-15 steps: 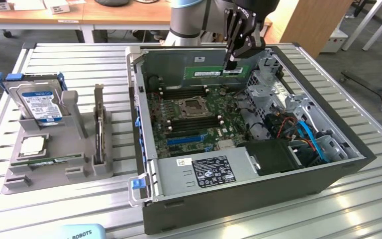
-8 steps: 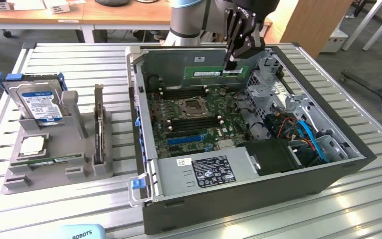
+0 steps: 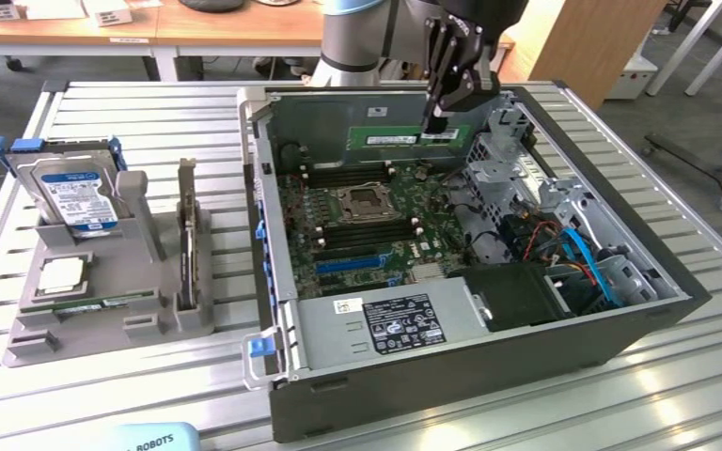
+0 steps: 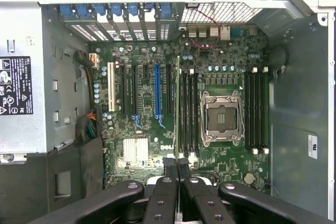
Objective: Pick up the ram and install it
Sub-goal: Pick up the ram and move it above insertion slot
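From where I stand, the arm (image 3: pixel 354 38) reaches in from the far side of the table (image 3: pixel 148 122). Its wrist is turned down, so the gripper (image 3: pixel 438 127) points into the open case (image 3: pixel 323 122), near the middle.

The fingers (image 4: pixel 164 182) are pinched close together on the ram (image 3: pixel 393 138). They hold it near the end toward the exterior view's right. The green stick lies level and on edge, raised above the motherboard (image 3: pixel 336 235) and not seated.

Looking down from the wrist, the gripper (image 4: pixel 177 165) has the ram (image 4: pixel 177 103) edge-on as a thin green line. It runs along the dark memory slots (image 4: pixel 188 108) on one side of the empty processor socket (image 4: pixel 221 117). I cannot tell which slot it hangs over.

To the exterior view's left, well apart from the case, a grey stand (image 3: pixel 29 343) holds a hard drive (image 3: pixel 75 193) upright.
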Controlling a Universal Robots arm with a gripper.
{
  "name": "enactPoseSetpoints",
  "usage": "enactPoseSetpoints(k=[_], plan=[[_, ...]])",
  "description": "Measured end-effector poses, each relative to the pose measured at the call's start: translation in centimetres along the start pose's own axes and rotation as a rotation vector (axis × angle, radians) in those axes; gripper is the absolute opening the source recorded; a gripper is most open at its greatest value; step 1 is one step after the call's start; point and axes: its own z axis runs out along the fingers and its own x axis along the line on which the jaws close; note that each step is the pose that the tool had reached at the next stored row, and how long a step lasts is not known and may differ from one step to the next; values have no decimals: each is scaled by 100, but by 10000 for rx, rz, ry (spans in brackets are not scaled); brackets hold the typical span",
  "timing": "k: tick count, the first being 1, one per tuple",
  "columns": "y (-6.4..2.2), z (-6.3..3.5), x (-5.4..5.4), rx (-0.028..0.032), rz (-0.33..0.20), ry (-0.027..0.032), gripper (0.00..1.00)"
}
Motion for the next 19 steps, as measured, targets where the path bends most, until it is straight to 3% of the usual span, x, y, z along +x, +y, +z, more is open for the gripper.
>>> enactPoseSetpoints(k=[19], plan=[[-1, 56, -10, 1, 1, 2, 12]])
